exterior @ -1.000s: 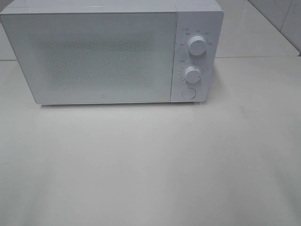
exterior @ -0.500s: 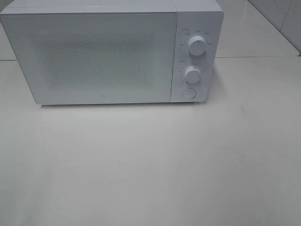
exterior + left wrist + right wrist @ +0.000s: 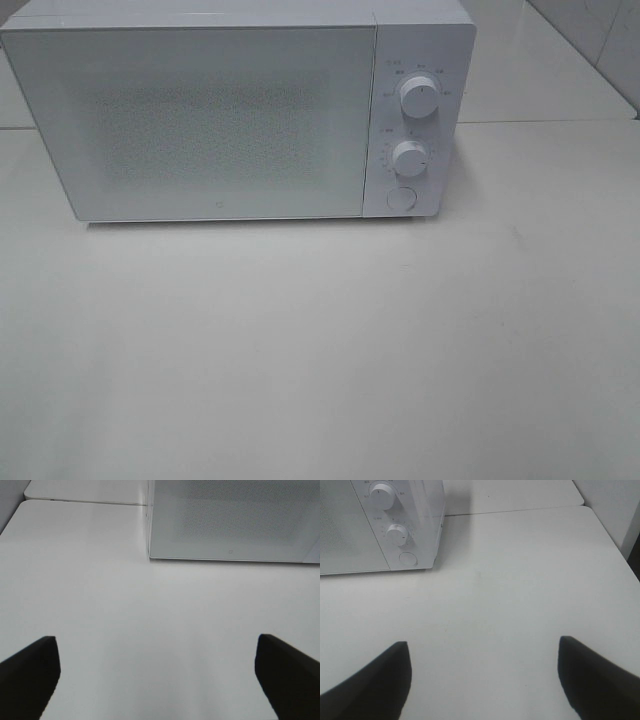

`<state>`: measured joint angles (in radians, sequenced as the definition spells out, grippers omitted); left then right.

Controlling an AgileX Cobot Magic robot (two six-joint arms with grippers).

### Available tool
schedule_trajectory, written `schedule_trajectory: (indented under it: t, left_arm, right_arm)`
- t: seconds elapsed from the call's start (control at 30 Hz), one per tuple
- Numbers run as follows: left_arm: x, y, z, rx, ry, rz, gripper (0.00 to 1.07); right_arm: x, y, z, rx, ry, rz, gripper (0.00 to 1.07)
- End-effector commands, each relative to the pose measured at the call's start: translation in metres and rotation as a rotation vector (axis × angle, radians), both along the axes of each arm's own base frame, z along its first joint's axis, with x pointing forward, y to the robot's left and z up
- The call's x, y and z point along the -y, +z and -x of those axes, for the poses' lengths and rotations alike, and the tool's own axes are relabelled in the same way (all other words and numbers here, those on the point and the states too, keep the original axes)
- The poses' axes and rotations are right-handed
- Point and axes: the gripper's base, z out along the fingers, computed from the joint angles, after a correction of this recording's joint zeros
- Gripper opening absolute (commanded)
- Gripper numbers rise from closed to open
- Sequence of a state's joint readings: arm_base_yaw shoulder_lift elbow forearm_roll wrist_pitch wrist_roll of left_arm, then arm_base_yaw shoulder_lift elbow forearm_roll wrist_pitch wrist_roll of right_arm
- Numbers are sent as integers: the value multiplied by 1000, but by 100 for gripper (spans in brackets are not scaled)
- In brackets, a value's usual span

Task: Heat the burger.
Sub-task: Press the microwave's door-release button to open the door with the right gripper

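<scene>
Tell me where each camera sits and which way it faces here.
Exterior high: above, in front, looking down at the closed microwave on the table; no arm shows.
Left wrist: low over the table, facing the microwave's door; open left gripper shows.
Right wrist: low, facing the knobs; open right gripper shows.
Shared: all three see the microwave.

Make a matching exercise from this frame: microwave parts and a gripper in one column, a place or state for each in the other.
Things:
1. microwave door
2. upper knob
3. round button
4. left gripper

Places or states:
A. open, empty, above the table
B. shut
C. highest on the control panel
D. lowest on the control panel

Pairs: 1-B, 2-C, 3-D, 4-A
</scene>
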<state>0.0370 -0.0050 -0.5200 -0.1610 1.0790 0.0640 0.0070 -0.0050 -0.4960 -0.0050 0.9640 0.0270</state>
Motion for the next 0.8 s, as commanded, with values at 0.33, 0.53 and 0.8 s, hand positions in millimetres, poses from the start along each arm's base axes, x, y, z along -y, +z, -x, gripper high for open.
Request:
schedule_trajectory:
  t: [0.33, 0.53, 0.8]
  left_arm:
    - [1, 0, 1, 21, 1, 8, 98]
    - [1, 0, 1, 21, 1, 8, 98]
    - [1, 0, 1, 19, 1, 8, 98]
  right_arm:
    - [0, -1, 3, 27, -5, 6, 76]
    - [0, -1, 3, 27, -5, 6, 76]
    - [0, 3, -4, -11, -5, 6, 76]
